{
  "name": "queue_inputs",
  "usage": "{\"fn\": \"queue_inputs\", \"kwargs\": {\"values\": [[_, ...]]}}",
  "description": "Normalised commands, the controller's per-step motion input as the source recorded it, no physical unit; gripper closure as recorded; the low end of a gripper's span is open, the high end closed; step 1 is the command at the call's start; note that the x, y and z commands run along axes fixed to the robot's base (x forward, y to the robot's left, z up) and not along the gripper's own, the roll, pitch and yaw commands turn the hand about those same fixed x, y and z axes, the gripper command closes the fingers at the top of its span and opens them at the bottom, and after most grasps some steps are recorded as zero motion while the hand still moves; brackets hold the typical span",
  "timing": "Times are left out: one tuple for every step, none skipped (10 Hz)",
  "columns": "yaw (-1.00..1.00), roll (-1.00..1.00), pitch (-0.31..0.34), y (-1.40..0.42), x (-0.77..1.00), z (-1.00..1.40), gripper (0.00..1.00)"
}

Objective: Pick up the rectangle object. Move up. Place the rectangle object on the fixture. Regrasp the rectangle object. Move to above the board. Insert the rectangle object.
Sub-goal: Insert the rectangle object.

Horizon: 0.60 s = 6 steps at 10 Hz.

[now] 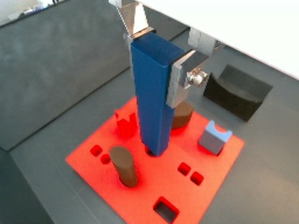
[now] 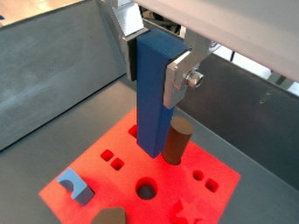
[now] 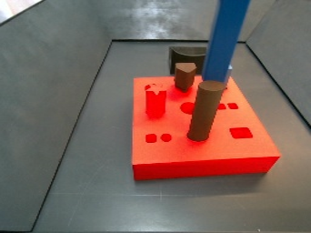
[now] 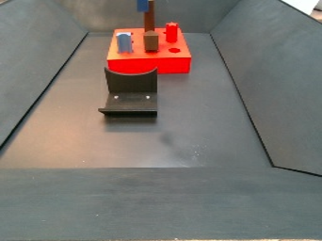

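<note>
One rectangle object upright, clamped in the end effector above the board

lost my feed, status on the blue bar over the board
Gripper shut on rectangle object, upright above the board. Not yet inserted. Tall brown cylinder close beside it.

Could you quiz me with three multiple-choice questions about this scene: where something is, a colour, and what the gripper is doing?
1. Where is the fixture?
A. on the floor beside the board
B. on top of the board
C. in the gripper

2. What colour is the rectangle object?
A. red
B. blue
C. brown

3. What is the gripper's state?
A. open and empty
B. shut on a brown cylinder
C. shut on the rectangle object

Answers: 1 A, it stands apart from the board in a side view. 2 B, saturated blue in both wrist views. 3 C, the fingers clamp the upright bar above the board.
</note>
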Motion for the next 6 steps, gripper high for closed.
{"fn": "queue_inputs", "kwargs": {"values": [[0.00,0.07,0.016,-0.03,1.00,-0.23,1.00],[0.00,0.06,0.000,-0.05,1.00,-0.15,1.00],[0.00,0.08,0.000,-0.06,1.00,-0.09,1.00],[0.00,0.13,0.000,-0.05,1.00,-0.09,1.00],[0.00,0.18,0.000,-0.02,1.00,-0.05,1.00],[0.21,0.11,0.000,0.00,0.93,0.00,1.00]]}}
